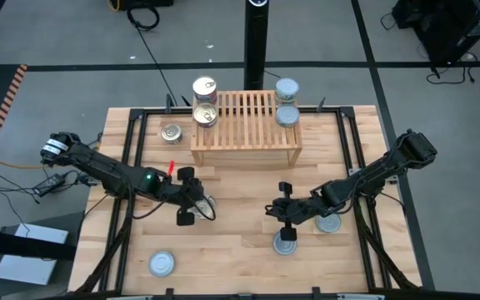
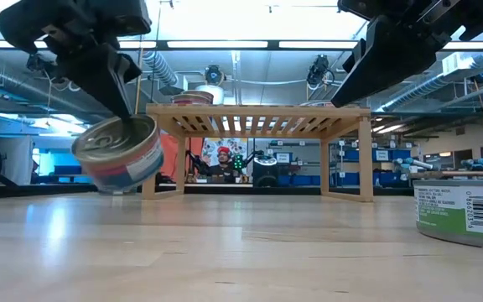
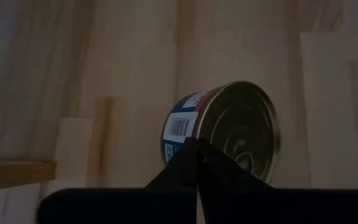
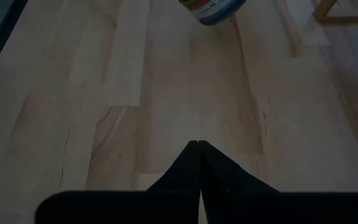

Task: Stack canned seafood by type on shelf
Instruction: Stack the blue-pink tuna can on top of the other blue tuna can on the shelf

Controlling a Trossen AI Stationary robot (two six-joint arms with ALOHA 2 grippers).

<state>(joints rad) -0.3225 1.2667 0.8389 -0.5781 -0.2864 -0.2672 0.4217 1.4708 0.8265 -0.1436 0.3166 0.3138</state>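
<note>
My left gripper (image 1: 197, 207) is near the table's middle left, shut on a blue-labelled tin of canned seafood (image 2: 117, 155). The tin hangs tilted, clear of the tabletop. My right gripper (image 1: 283, 215) hovers shut and holds nothing, just on the far side of a silver-lidded tin (image 1: 285, 243) that stands on the table. The light-wood shelf (image 1: 244, 125) stands at the far middle. Gold-lidded tins (image 1: 205, 100) stand on its left end and silver-lidded tins (image 1: 287, 100) on its right end. My left gripper pinches the rim (image 3: 197, 129) of the tin's flat metal end between its two fingers, only at their free ends. The fingers come slanting down from the table's left side. The tin hangs tilted below them, its flat end turned up toward the gripper, clear of the table.
More tins stand on the table: one left of the shelf (image 1: 171, 132), one at the near left (image 1: 162, 263) and one under the right arm (image 1: 330, 222). A green-labelled tin (image 2: 468, 210) shows close in the low view. Bare tabletop lies between the grippers and the shelf.
</note>
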